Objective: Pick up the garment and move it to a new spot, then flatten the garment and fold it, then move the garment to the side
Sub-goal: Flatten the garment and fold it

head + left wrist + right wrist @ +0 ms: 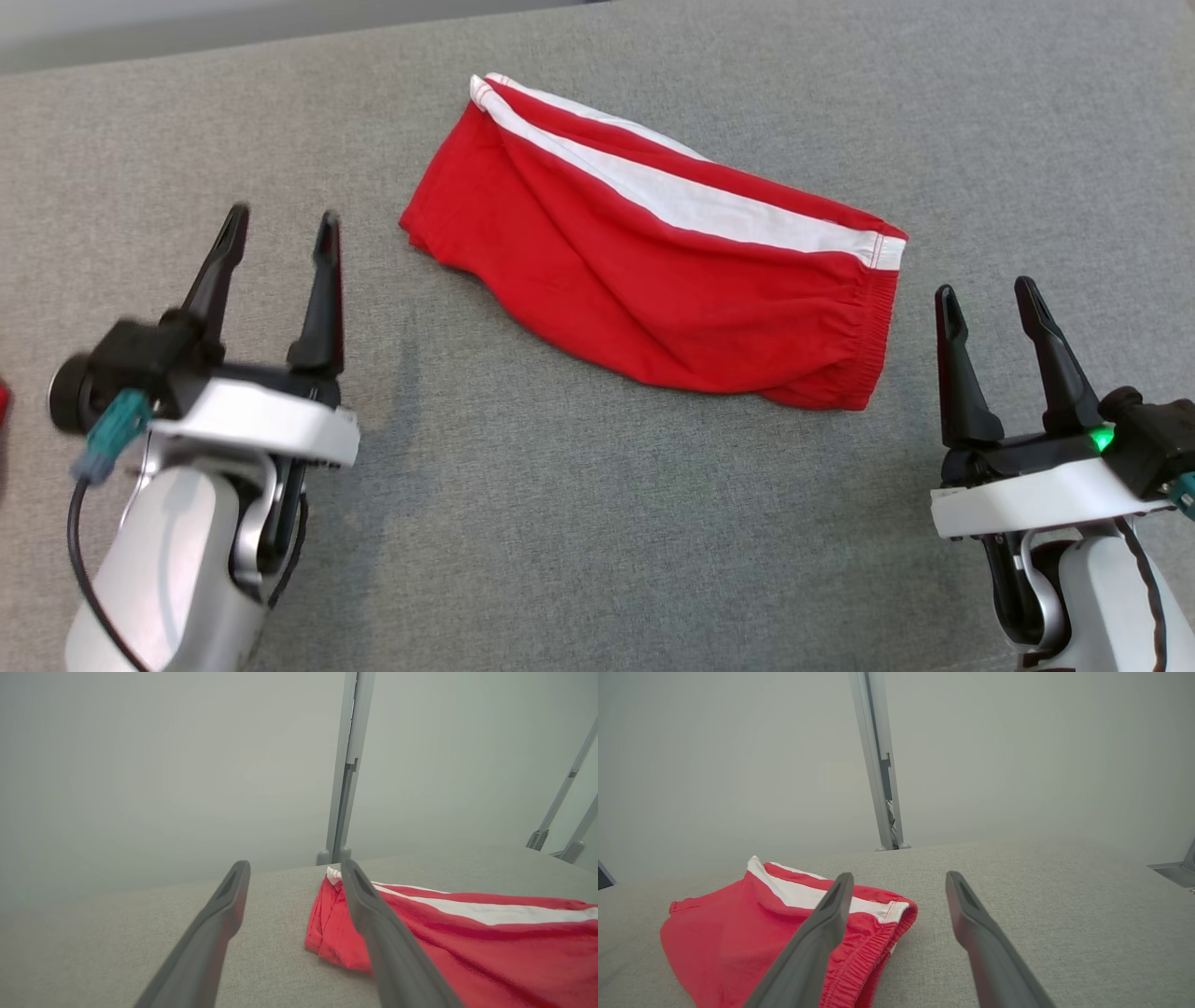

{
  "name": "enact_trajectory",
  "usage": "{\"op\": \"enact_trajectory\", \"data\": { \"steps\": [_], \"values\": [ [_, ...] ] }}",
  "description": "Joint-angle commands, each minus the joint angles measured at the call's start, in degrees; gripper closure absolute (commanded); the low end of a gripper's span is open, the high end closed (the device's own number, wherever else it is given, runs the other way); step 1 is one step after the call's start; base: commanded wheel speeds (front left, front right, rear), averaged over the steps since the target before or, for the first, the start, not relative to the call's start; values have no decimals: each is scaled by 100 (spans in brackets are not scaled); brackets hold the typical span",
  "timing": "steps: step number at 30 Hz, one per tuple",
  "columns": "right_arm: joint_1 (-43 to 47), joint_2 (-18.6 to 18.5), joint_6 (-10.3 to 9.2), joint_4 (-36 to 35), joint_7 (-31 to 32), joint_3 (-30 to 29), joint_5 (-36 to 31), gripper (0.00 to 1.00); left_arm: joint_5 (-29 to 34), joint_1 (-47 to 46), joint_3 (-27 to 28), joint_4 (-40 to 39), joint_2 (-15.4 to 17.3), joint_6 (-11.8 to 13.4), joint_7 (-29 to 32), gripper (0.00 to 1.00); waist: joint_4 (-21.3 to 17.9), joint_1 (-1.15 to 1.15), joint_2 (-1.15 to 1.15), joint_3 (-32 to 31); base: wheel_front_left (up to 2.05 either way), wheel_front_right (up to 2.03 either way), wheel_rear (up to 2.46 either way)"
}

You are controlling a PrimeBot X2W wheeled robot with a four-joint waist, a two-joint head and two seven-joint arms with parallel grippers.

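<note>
Head view: the shorts (653,271) lie on the table (560,523), folded over. The left gripper (282,219) and right gripper (987,289) sit beside them, wide open, empty.

Left wrist view: the leg end (327,933) is close.

Right wrist view: the waistband (873,952) is close.

Folding looks done, I think; moving the shorts aside is left.

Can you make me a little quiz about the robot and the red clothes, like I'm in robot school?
1. True or false: the left gripper is holding the red garment.
2. What colour is the stripe on the garment? A white, B blue, C yellow.
3. Fill in: the elastic waistband lies nearest the ____ gripper.

Key
1. False: its jaws are open and off the cloth.
2. A.
3. Right: the right gripper is beside it.
</note>
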Motion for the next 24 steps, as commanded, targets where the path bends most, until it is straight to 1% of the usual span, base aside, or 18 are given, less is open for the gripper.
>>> {"op": "enact_trajectory", "data": {
  "steps": [1, 3, 5, 7, 10, 11, 12, 15, 19, 23, 24],
  "values": [
    [-82, -7, -2, -24, -1, 25, -52, 0, 40, -313, -101, 66, 36, -123, 112, 0, -52, 0, 0, 88, 0, 0, 0],
    [-130, -7, -2, -23, 4, 62, -51, 0, 24, -569, -233, 210, 13, -254, 270, 0, -119, 0, 0, 155, 0, 0, 0],
    [-167, -7, -2, -17, 4, 99, -37, 0, -41, -827, -356, 488, 10, -439, 485, 0, -211, 0, 0, 221, 0, 0, 0],
    [-191, -4, -2, 7, 3, 153, -4, 0, -122, -1071, -449, 867, -2, -618, 673, 0, -319, 0, 0, 275, 0, 0, 0],
    [-229, 0, -2, 52, -3, 213, 63, 0, -236, -1393, -540, 1510, -9, -793, 908, 0, -478, 0, 0, 355, 0, 0, 0],
    [-239, 2, -2, 69, -5, 225, 76, 0, -265, -1488, -553, 1747, 6, -819, 979, 0, -526, 0, 0, 384, 0, 0, 0],
    [-239, 2, -2, 69, -5, 225, 76, 0, -265, -1488, -553, 1747, 6, -819, 979, 0, -526, 0, 0, 384, 0, 0, 0],
    [-241, 4, -2, 114, -11, 246, 128, 0, -365, -1736, -555, 2358, 52, -914, 1089, 0, -640, 0, 0, 453, 0, 0, 0],
    [-231, 8, -2, 138, -18, 265, 196, 0, -464, -2021, -524, 3054, 118, -950, 1183, 0, -717, 0, 0, 516, 0, 0, 0],
    [-242, 8, -2, 159, -23, 276, 247, 0, -630, -2211, -589, 3587, 75, -1028, 1329, 0, -734, 0, 0, 552, 0, 0, 0],
    [-256, 8, -2, 162, -24, 279, 263, 0, -674, -2234, -612, 3672, 66, -1042, 1350, 9, -733, 0, 0, 558, 0, 0, 0]
  ]
}}
